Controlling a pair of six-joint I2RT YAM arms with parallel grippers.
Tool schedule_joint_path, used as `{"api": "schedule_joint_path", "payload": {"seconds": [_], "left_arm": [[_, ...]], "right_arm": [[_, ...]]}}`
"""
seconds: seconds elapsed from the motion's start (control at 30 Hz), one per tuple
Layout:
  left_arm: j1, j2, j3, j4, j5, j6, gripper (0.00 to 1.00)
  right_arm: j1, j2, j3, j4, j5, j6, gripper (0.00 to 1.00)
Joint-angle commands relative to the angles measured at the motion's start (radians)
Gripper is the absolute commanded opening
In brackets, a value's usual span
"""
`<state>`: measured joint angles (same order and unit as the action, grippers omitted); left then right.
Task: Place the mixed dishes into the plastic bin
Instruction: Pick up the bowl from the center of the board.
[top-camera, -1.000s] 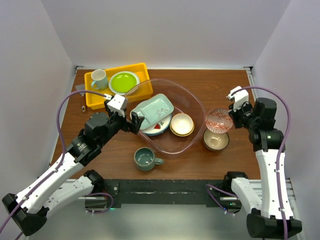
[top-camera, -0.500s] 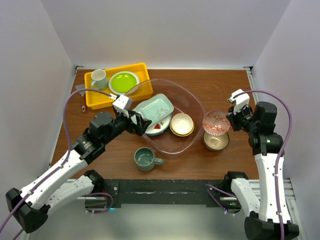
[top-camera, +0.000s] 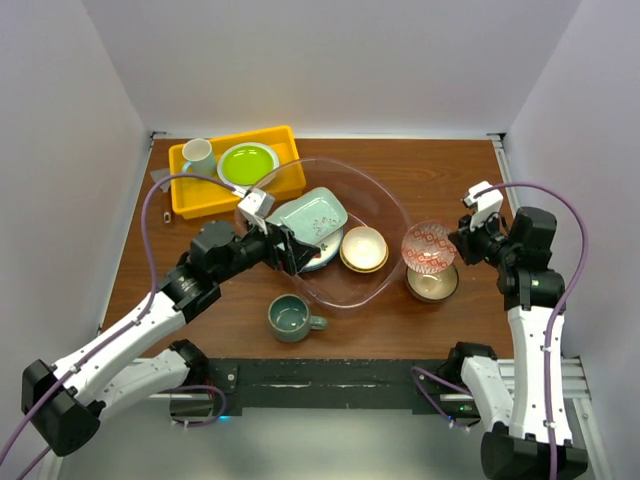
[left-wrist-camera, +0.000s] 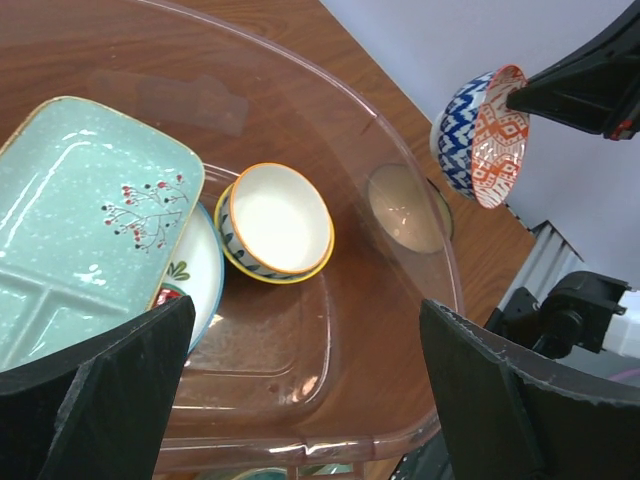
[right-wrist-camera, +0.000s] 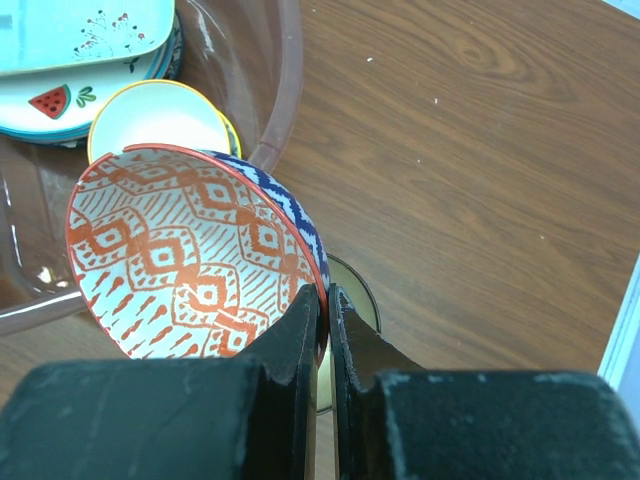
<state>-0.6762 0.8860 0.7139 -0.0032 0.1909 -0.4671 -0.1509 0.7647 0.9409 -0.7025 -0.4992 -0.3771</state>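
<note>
the red-patterned bowl (top-camera: 433, 247) is hanging tipped on its side in the air, just right of the plastic bin (top-camera: 340, 288) and above a dark-rimmed bowl (top-camera: 432, 285) that is sitting on the table (top-camera: 450, 180); the right gripper (top-camera: 462, 245) is pinching its rim, jaws closed tight on it. inside the bin, the pale-green tray (top-camera: 312, 215) is lying across a white plate (top-camera: 318, 256) with a watermelon mark, and a yellow-rimmed bowl (top-camera: 364, 249) is sitting just beside them. the grey-green mug (top-camera: 291, 318) is standing on the table outside the bin, near its near edge. the left gripper (top-camera: 290, 250) is hovering over the bin's near-left rim, jaws spread wide and holding nothing. at the far left a yellow tray (top-camera: 190, 197) is carrying a lime-green plate (top-camera: 247, 163) and a pale mug (top-camera: 198, 157)
</note>
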Motion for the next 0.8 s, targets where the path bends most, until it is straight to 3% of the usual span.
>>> {"api": "schedule_joint_path", "payload": {"seconds": [0.0, 0.37, 0.77], "left_arm": [[-0.020, 0.010, -0.010, 0.104, 0.053, -0.064, 1.00], [-0.195, 0.096, 0.035, 0.137, -0.065, -0.059, 1.00], [-0.307, 0.202, 0.117, 0.129, -0.168, -0.051, 1.00]], "right_arm": [[-0.025, -0.019, -0.005, 0.089, -0.081, 0.040, 0.00], [-0.065, -0.016, -0.025, 0.103, -0.133, 0.055, 0.00], [-0.068, -0.022, -0.037, 0.115, -0.127, 0.067, 0.00]]}}
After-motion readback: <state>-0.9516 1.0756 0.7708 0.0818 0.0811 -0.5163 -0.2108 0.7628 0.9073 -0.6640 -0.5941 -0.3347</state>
